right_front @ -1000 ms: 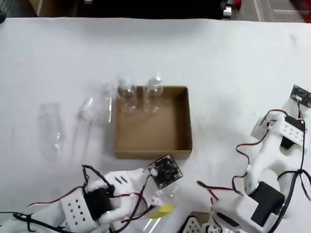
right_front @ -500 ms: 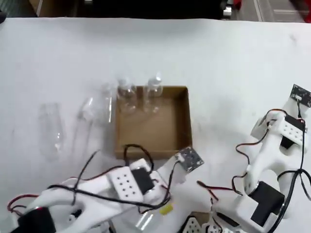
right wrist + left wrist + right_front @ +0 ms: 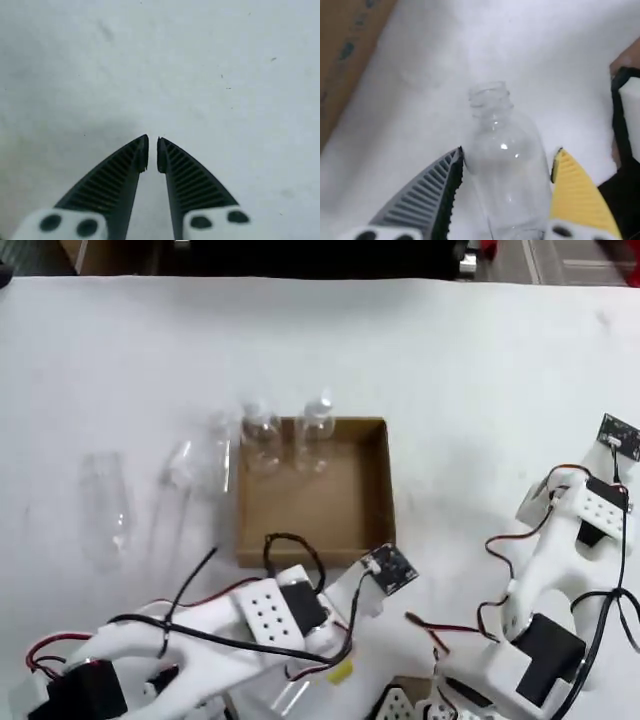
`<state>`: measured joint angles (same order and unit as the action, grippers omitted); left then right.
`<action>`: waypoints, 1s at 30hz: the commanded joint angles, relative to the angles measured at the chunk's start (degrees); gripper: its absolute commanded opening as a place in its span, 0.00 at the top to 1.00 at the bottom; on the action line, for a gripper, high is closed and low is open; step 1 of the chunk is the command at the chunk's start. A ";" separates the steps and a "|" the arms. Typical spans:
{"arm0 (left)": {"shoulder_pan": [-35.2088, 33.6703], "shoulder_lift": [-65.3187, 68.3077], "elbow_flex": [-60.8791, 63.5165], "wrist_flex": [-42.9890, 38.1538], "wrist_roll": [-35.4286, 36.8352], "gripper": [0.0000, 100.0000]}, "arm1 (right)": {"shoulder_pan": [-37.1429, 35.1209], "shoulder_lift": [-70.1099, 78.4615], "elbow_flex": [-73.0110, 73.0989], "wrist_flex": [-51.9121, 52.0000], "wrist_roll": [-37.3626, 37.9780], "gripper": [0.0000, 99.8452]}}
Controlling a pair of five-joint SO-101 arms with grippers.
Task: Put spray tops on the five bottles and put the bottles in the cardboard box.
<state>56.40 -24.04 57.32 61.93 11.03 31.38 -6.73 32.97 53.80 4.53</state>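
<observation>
My left gripper (image 3: 508, 151) is shut on a clear bottle (image 3: 502, 160) with an open threaded neck and no spray top; the grey finger (image 3: 432, 195) and the yellow finger (image 3: 575, 192) press its two sides. In the high view this arm (image 3: 270, 620) lies at the near edge, just in front of the cardboard box (image 3: 378, 480). Two clear bottles (image 3: 262, 435) (image 3: 318, 428) stand at the box's far wall. Two more bottles (image 3: 105, 505) (image 3: 185, 480) lie on the table left of the box. My right gripper (image 3: 152, 150) is shut over bare white table.
The right arm (image 3: 560, 550) with its red and black cables is folded at the table's right near corner. A brown box wall (image 3: 345, 50) runs beside the held bottle. A black and white arm part (image 3: 627, 115) stands close on the bottle's other side.
The left arm has swung and stretched to the right along the box's front wall, reaching the bottle. The right arm has kept still.
</observation>
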 commanded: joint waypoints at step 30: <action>-0.31 -0.66 -35.69 25.41 -18.73 0.98 | 0.75 -2.68 0.53 -0.92 -0.62 0.98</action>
<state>56.31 -23.96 25.93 86.20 -3.47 31.47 -6.90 33.93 53.45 4.53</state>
